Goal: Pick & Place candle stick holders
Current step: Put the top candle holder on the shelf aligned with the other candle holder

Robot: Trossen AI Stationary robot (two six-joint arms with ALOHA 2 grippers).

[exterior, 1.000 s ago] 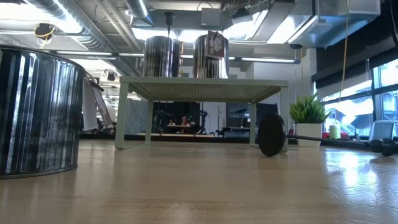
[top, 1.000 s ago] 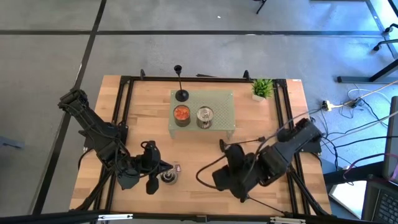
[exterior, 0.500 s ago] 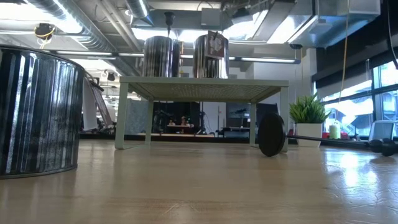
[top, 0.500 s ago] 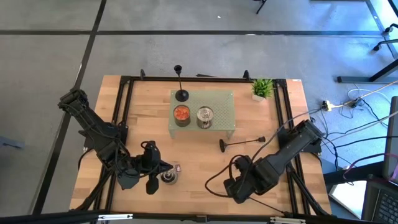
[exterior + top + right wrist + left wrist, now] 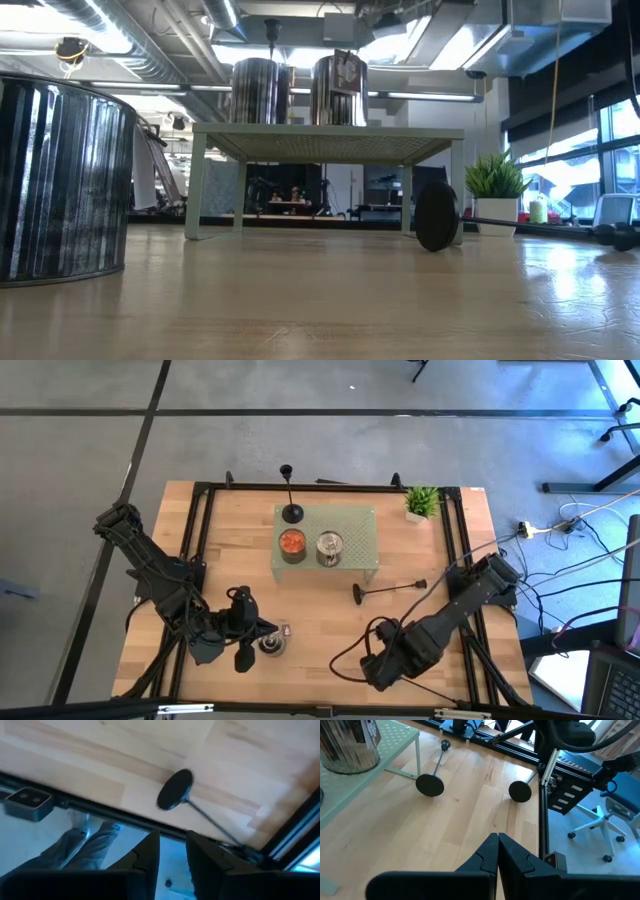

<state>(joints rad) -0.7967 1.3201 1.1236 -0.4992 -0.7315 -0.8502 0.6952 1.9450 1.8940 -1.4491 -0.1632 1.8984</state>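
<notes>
One black candle stick holder (image 5: 290, 500) stands upright on the far left corner of the green shelf (image 5: 360, 530). A second holder (image 5: 386, 589) lies on its side on the table right of the shelf; it also shows in the low view (image 5: 437, 215) and the left wrist view (image 5: 430, 784). A third holder (image 5: 176, 789) lies by the near rail, just past my right gripper's fingers; it also shows in the left wrist view (image 5: 520, 791), and my right arm hides its base in the high view. My right gripper (image 5: 173, 842) is open and empty at the near edge (image 5: 370, 668). My left gripper (image 5: 497, 847) is shut and empty at the near left (image 5: 245, 645).
An orange tin (image 5: 292, 544) and a silver tin (image 5: 329, 547) stand on the shelf. Another silver tin (image 5: 270, 646) stands beside my left gripper. A small potted plant (image 5: 422, 502) stands at the far right corner. Black rails (image 5: 200, 540) frame the table. A person's legs (image 5: 95, 845) show beyond the near edge.
My right gripper has drawn back from the lying holder's base toward the table's near edge. That holder has stayed where it was.
</notes>
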